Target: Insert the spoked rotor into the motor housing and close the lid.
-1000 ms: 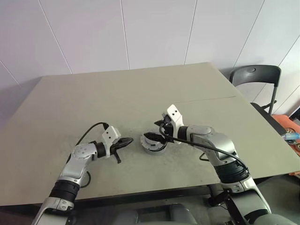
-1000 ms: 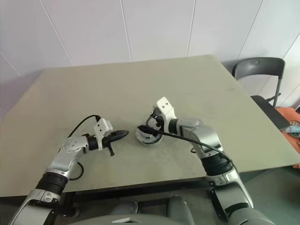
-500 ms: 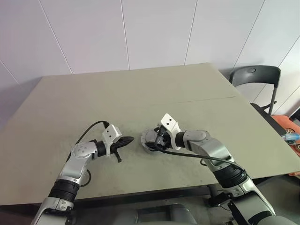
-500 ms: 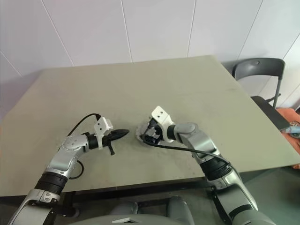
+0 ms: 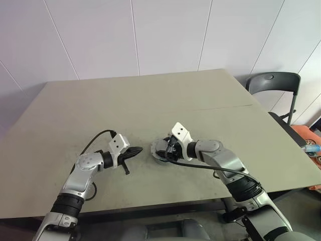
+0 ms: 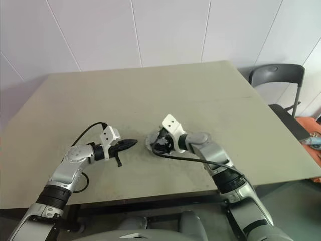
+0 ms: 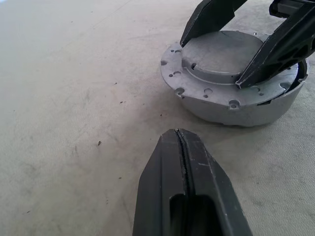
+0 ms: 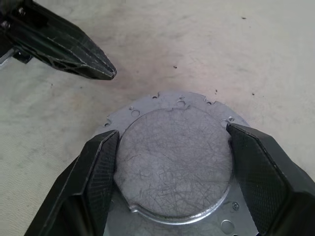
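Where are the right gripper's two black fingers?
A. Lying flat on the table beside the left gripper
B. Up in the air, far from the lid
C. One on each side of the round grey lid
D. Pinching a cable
C: in the right wrist view the right gripper has one of its fingers on each side of the lid's raised round middle.

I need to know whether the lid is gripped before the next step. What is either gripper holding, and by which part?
The right gripper straddles the lid's raised centre disc, fingers at its opposite edges. A firm grip cannot be told. The left gripper is shut on nothing.
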`<state>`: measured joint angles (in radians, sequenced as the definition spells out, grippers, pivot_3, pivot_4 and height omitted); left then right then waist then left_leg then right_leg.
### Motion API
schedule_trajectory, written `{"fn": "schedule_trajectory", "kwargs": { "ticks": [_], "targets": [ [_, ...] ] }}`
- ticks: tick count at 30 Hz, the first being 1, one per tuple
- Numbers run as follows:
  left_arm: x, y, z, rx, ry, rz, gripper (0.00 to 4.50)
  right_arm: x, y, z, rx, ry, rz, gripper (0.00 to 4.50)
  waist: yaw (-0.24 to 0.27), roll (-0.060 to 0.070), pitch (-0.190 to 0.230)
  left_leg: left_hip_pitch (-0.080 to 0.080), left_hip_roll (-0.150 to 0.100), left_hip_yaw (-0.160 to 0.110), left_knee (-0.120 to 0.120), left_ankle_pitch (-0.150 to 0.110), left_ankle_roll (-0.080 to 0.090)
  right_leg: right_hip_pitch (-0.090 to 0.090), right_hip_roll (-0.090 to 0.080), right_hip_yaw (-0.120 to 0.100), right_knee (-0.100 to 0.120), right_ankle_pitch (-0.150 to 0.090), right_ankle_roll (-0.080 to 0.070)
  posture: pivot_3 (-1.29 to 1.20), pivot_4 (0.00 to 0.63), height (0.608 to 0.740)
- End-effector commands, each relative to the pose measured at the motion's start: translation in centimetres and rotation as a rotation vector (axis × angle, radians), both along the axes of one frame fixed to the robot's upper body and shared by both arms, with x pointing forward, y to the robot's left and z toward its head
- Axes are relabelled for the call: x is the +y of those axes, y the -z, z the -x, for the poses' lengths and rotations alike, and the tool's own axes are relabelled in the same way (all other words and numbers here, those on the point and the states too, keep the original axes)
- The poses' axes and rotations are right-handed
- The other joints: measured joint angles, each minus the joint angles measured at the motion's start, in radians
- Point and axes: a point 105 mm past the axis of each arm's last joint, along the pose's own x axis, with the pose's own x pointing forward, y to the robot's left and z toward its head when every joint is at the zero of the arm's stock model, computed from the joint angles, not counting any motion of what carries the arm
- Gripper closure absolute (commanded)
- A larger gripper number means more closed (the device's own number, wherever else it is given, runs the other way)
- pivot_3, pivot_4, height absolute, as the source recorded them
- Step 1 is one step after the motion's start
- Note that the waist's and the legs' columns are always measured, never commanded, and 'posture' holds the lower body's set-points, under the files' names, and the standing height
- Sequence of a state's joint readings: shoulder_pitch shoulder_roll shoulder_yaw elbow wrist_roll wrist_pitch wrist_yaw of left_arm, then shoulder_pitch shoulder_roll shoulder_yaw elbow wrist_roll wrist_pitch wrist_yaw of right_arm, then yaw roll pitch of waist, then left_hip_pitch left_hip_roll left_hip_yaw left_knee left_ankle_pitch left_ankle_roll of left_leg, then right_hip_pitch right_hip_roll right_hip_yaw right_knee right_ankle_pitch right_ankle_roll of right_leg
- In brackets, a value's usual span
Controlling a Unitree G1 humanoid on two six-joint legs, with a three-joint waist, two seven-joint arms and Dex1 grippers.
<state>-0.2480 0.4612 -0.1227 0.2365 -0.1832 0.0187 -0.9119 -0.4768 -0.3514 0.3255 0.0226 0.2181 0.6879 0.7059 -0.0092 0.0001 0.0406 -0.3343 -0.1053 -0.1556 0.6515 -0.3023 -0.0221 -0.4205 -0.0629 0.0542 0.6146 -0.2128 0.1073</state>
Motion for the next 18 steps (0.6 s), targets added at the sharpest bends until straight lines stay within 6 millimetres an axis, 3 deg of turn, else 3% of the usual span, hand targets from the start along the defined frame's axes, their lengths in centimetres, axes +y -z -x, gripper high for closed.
{"fn": "schedule_trajectory", "kwargs": {
  "ticks": [1, 6, 11, 18],
  "targets": [
    [0.2, -1.5, -0.5, -0.058, -0.006, 0.008, 4.5, -0.1, -2.6, -0.3, -0.02, -0.014, -0.126, 1.36, 0.0, 0.0, 0.0, -0.001, 0.0, 0.0, 0.0, 0.0, 0.0, -0.001, 0.0, 0.0, 0.0, 0.0, 0.0, 0.0, 0.0, 0.74],
    [0.0, -1.7, -0.5, -0.061, -0.002, 0.01, 4.5, -1.0, -3.0, -0.6, -0.046, -0.019, -0.097, 1.36, 0.0, 0.0, 0.0, -0.003, 0.0, 0.0, 0.0, 0.0, 0.0, -0.004, 0.0, 0.0, 0.0, 0.0, 0.0, 0.0, 0.0, 0.74],
    [-0.1, -2.0, -0.4, -0.061, 0.005, 0.016, 4.5, -1.7, -1.5, -0.4, -0.073, -0.049, 0.036, 1.36, 0.0, 0.0, 0.0, -0.003, 0.0, 0.0, 0.0, 0.0, 0.0, -0.004, 0.0, 0.0, 0.0, 0.0, 0.0, 0.0, 0.0, 0.74],
    [-0.2, -2.3, -0.2, -0.061, 0.013, 0.04, 4.5, -1.7, -0.9, -0.7, -0.074, -0.026, 0.054, 1.36, 0.0, 0.0, 0.0, -0.003, 0.0, 0.0, 0.0, 0.0, 0.0, -0.003, 0.0, 0.0, 0.0, 0.0, 0.0, 0.0, 0.0, 0.74]
  ]
}}
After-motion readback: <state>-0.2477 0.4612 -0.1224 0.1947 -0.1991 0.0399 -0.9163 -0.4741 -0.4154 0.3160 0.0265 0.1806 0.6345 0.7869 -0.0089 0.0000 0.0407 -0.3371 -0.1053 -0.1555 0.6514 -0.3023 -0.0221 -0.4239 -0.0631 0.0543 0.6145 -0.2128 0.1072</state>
